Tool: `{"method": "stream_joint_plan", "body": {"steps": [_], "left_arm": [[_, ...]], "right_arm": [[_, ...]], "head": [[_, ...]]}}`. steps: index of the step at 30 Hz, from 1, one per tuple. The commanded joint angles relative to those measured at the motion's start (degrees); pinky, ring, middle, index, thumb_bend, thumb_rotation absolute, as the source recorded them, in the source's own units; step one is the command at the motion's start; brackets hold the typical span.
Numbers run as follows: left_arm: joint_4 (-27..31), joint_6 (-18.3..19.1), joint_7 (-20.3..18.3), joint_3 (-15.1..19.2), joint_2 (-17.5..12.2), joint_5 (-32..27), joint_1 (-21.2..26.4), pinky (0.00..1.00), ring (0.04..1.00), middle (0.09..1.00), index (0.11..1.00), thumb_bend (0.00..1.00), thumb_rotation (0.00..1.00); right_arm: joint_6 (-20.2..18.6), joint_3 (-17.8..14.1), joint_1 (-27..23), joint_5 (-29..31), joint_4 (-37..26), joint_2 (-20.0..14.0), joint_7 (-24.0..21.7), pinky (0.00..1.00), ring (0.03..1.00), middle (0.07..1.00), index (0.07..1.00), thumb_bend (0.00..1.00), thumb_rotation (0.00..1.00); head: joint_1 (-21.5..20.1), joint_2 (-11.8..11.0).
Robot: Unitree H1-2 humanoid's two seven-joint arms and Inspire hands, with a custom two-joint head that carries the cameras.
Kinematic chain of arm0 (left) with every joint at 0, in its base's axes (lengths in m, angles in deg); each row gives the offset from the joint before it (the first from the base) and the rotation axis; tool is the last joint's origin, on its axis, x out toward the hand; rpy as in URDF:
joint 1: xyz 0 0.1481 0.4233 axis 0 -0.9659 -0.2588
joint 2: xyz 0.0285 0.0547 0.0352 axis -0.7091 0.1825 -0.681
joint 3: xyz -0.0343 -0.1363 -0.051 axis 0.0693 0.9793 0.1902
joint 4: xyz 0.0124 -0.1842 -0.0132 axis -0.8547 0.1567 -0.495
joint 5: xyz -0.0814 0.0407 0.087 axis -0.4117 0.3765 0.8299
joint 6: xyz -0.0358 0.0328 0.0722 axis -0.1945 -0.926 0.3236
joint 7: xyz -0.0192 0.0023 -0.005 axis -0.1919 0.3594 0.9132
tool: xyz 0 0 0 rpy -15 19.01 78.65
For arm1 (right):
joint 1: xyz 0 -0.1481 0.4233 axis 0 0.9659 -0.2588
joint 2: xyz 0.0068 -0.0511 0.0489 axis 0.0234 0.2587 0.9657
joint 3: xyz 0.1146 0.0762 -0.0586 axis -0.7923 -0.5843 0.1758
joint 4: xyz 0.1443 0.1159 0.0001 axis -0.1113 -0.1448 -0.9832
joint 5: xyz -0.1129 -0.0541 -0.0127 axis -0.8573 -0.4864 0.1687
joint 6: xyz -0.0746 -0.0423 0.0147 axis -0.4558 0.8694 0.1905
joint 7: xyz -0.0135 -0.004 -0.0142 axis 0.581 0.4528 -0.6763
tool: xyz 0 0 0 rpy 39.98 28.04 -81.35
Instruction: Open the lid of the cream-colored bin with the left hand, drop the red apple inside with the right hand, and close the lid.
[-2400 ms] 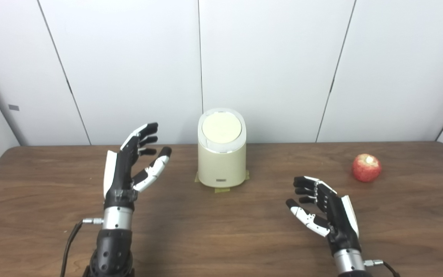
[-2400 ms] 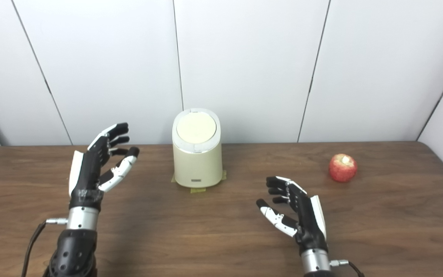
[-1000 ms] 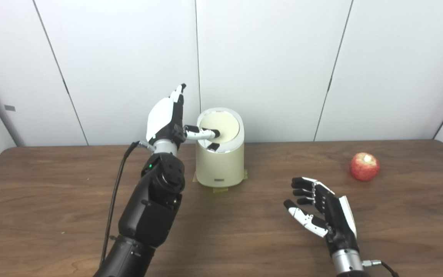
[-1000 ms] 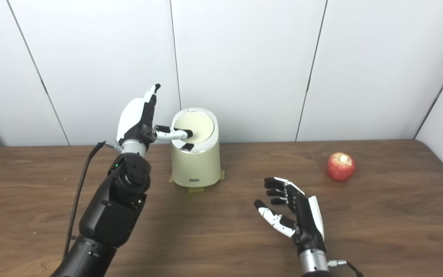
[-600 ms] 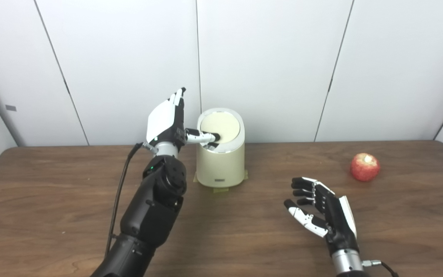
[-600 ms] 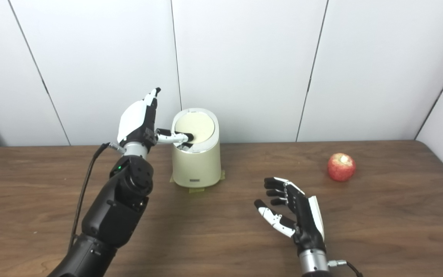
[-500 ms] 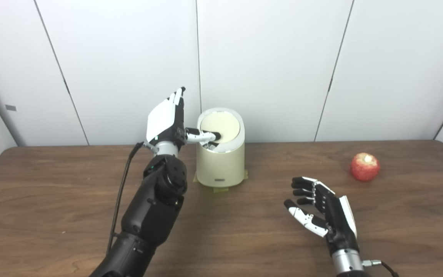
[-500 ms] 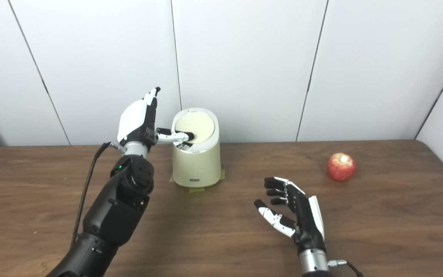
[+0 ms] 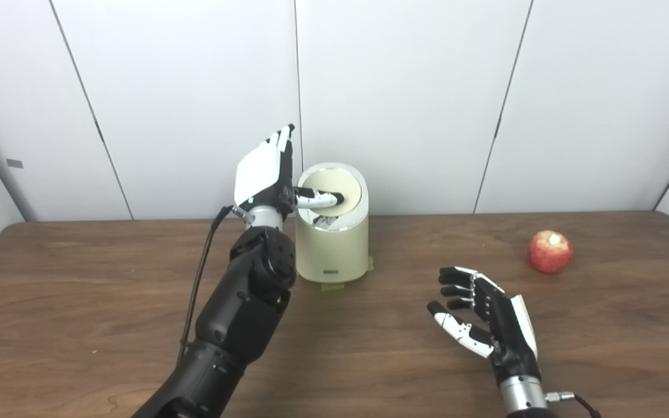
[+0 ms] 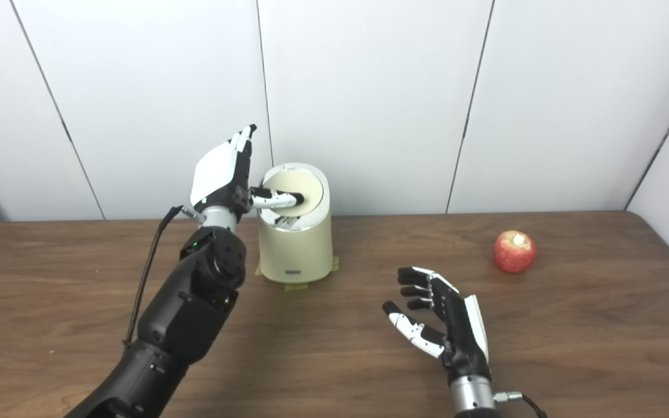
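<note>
While the cream-colored bin stands on the table, the left hand, fingers spread, lays its thumb across the lid. The right hand hovers open. The red apple lies far right. The bin's label is unreadable.

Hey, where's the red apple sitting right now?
The red apple sits on the table's far right side, well right of the cream-colored bin and beyond the open right hand, touching neither.
</note>
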Motion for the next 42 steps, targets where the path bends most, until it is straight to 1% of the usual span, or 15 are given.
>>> {"method": "stream_joint_plan", "body": {"steps": [1, 2, 3, 5, 6, 9, 11, 14, 16, 18, 21, 27, 32, 35, 42], "left_arm": [[0.3, 0.4, -0.6, -0.3, -0.5, 2.9, 4.2, 1.0, 1.0, 1.0, 1.0, 0.92, 0.24], [0.2, 0.5, -1.1, -0.4, -0.4, 3.7, 4.3, 1.0, 1.0, 1.0, 1.0, 0.93, 0.23], [-0.2, 0.5, -2.4, -0.6, -0.5, 6.3, 4.4, 1.0, 1.0, 1.0, 1.0, 0.94, 0.23], [-0.9, 0.5, -6.1, -0.9, -0.5, 13.5, 4.7, 1.0, 1.0, 1.0, 1.0, 0.98, 0.25], [-1.3, 0.5, -7.9, -1.3, -0.6, 17.3, 4.8, 1.0, 1.0, 1.0, 1.0, 1.0, 0.24], [-2.2, 0.5, -12.4, -1.6, -0.6, 26.3, 4.8, 1.0, 1.0, 1.0, 1.0, 1.0, 0.21], [-2.6, 0.5, -14.6, -1.3, -0.4, 29.8, 4.6, 1.0, 1.0, 1.0, 1.0, 1.0, 0.17], [-3.4, 0.5, -17.0, -0.5, -0.3, 33.1, 4.3, 1.0, 1.0, 1.0, 1.0, 1.0, 0.15], [-4.1, 0.5, -17.7, 0.1, -0.1, 34.5, 4.1, 1.0, 1.0, 1.0, 1.0, 1.0, 0.15], [-4.7, 0.5, -18.7, 0.5, 0.0, 35.8, 4.0, 1.0, 1.0, 1.0, 1.0, 1.0, 0.15], [-5.0, 0.5, -19.8, 1.0, 0.0, 36.3, 3.8, 1.0, 1.0, 1.0, 1.0, 1.0, 0.15], [-6.3, 0.5, -18.9, 1.0, -0.3, 36.3, 3.5, 1.0, 1.0, 1.0, 1.0, 1.0, 0.15], [-7.0, 0.5, -18.6, 0.3, -0.9, 35.6, 3.0, 1.0, 1.0, 1.0, 1.0, 1.0, 0.14], [-7.9, 0.5, -18.4, -0.3, -1.5, 34.7, 2.6, 1.0, 1.0, 1.0, 1.0, 1.0, 0.14], [-9.7, 0.5, -18.6, -1.5, -2.4, 36.1, 2.1, 1.0, 1.0, 1.0, 1.0, 1.0, 0.18]], "right_arm": [[1.6, 0.3, -1.1, -0.7, -1.2, 0.4, 0.9, 0.58, 0.667, 0.697, 0.681, 0.24, 0.22], [1.8, 0.2, -1.1, -0.6, -1.1, 0.4, 0.9, 0.58, 0.667, 0.698, 0.681, 0.24, 0.22], [1.9, 0.3, -1.2, -0.7, -1.1, 0.3, 1.0, 0.58, 0.667, 0.698, 0.68, 0.24, 0.22], [1.8, 0.4, -1.2, -1.2, -1.1, 0.1, 1.0, 0.57, 0.665, 0.695, 0.678, 0.24, 0.22], [1.9, 0.5, -1.2, -1.5, -1.0, 0.0, 1.1, 0.57, 0.663, 0.693, 0.676, 0.24, 0.22], [2.0, 0.7, -1.4, -2.0, -0.8, -0.1, 1.2, 0.56, 0.654, 0.685, 0.669, 0.24, 0.2], [1.6, 0.6, -1.3, -1.6, -0.9, 0.0, 1.1, 0.56, 0.653, 0.684, 0.666, 0.24, 0.18], [1.4, 0.6, -1.4, -1.7, -0.9, 0.0, 1.1, 0.56, 0.65, 0.682, 0.665, 0.24, 0.14], [1.4, 0.7, -1.3, -1.8, -0.9, -0.1, 1.0, 0.57, 0.655, 0.684, 0.668, 0.24, 0.13], [1.3, 0.6, -1.3, -1.5, -1.0, 0.0, 0.9, 0.57, 0.658, 0.685, 0.669, 0.24, 0.14], [1.5, 0.6, -1.3, -1.4, -0.9, -0.1, 0.9, 0.57, 0.657, 0.685, 0.67, 0.24, 0.14], [1.3, 0.7, -1.4, -1.8, -0.8, -0.2, 1.0, 0.57, 0.651, 0.681, 0.668, 0.24, 0.12], [1.0, 0.7, -1.5, -2.0, -0.7, -0.1, 1.0, 0.59, 0.664, 0.685, 0.669, 0.24, 0.12], [0.9, 0.7, -1.5, -1.9, -0.7, 0.0, 1.1, 0.58, 0.664, 0.685, 0.667, 0.24, 0.13], [1.0, 0.6, -1.4, -1.4, -0.8, 0.0, 0.9, 0.59, 0.676, 0.696, 0.674, 0.25, 0.16]], "head": [[0.2, 0.1], [0.2, 0.1], [0.3, 0.1], [0.3, 0.2], [0.2, 0.1], [0.0, 0.0], [0.1, 0.1], [0.1, 0.1], [0.1, 0.1], [0.1, 0.1], [0.1, 0.0], [0.1, -0.1], [0.0, -0.4], [0.0, -0.4], [0.0, -0.3]]}}
